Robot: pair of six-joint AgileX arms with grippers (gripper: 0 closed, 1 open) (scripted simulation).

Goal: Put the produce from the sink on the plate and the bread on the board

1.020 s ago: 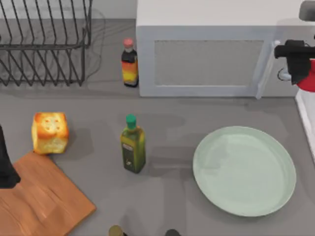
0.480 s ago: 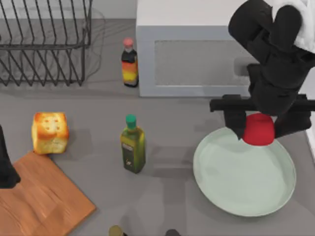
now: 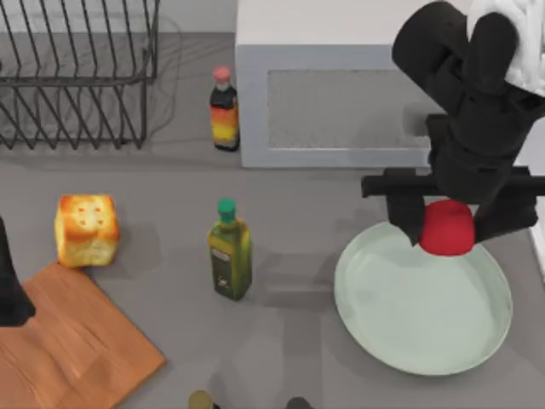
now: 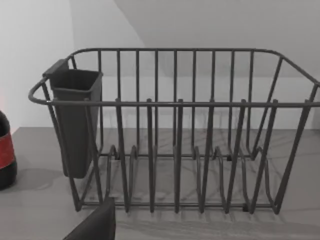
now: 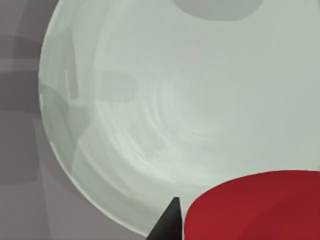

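Note:
The red produce (image 3: 447, 228) hangs over the far rim of the pale green plate (image 3: 409, 328), with my right gripper (image 3: 449, 223) shut on it. The right wrist view looks down on the plate (image 5: 165, 115) with the produce (image 5: 255, 207) close under the camera and one fingertip (image 5: 169, 220) beside it. The bread (image 3: 86, 229), a golden cube with a toasted top, sits on the table at the left, just beyond the far corner of the orange-brown board (image 3: 72, 349). My left arm (image 3: 10, 290) is parked at the left edge over the board.
A green-capped oil bottle (image 3: 230, 250) stands between bread and plate. A sauce bottle (image 3: 225, 109) stands by the white microwave (image 3: 349, 85). A wire dish rack (image 3: 77, 72) fills the back left, and is seen as the rack (image 4: 175, 135) in the left wrist view.
A second ago my right gripper held the produce at the far right edge; it swung in over the plate's far rim. In the last half second it barely shifted.

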